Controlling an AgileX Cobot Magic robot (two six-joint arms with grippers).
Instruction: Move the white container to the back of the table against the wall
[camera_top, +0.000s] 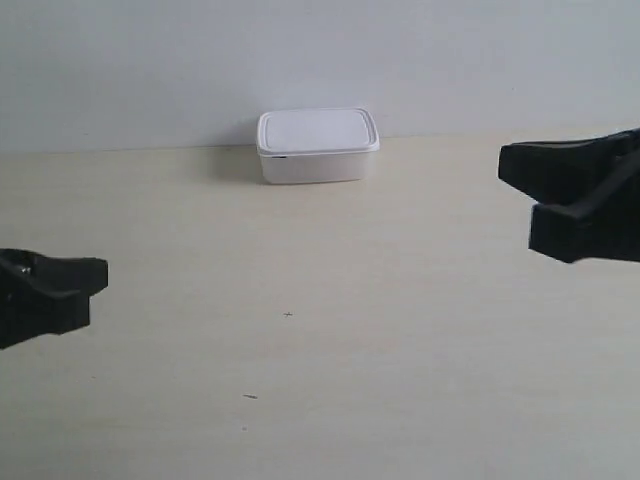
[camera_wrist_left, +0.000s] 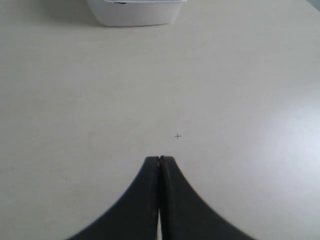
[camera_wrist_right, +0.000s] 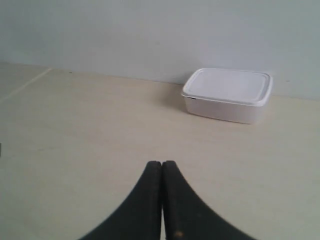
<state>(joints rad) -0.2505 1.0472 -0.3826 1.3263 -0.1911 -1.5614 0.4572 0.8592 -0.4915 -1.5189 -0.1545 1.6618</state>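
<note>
The white container (camera_top: 318, 145) stands lid-on at the back of the table (camera_top: 420, 320), its rear edge at the wall (camera_top: 300, 55). No gripper touches it. My left gripper (camera_wrist_left: 160, 159) is shut and empty, well above bare tabletop, with the container (camera_wrist_left: 135, 12) far ahead. My right gripper (camera_wrist_right: 162, 163) is also shut on nothing, well short of the container (camera_wrist_right: 227, 95) and the wall (camera_wrist_right: 125, 35). In the exterior view, the arm at the exterior view's left (camera_top: 95, 278) hovers near the front, and the arm at the exterior view's right (camera_top: 520, 185) hovers higher.
A small cross mark (camera_top: 288, 315) and a short dark speck (camera_top: 250, 396) lie on the wood-grain top. The same cross mark (camera_wrist_left: 177, 135) shows just ahead of my left fingertips. A seam or table edge (camera_wrist_right: 25, 82) runs in the right wrist view.
</note>
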